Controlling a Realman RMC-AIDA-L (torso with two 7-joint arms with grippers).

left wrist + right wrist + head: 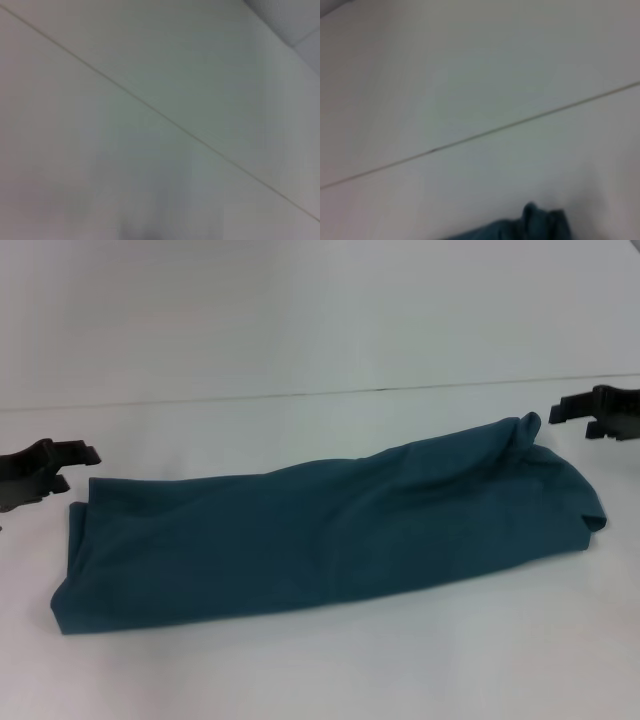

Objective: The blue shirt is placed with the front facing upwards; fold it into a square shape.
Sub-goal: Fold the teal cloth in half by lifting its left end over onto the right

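The blue shirt (320, 530) lies on the white desk (320, 660) as a long band running from our near left to far right, lettering hidden, with a bunched peak at its right end. Our left tool (78, 454) hangs just off the band's left end and our right tool (570, 410) just beyond the bunched end; both stand parted and hold nothing. By our reckoning the lengthwise folds are done and a crosswise fold is due. To do it well, we should pinch all layers at one end's corners, smooth the bunched end first, then carry that end over flat so the edges meet squarely.
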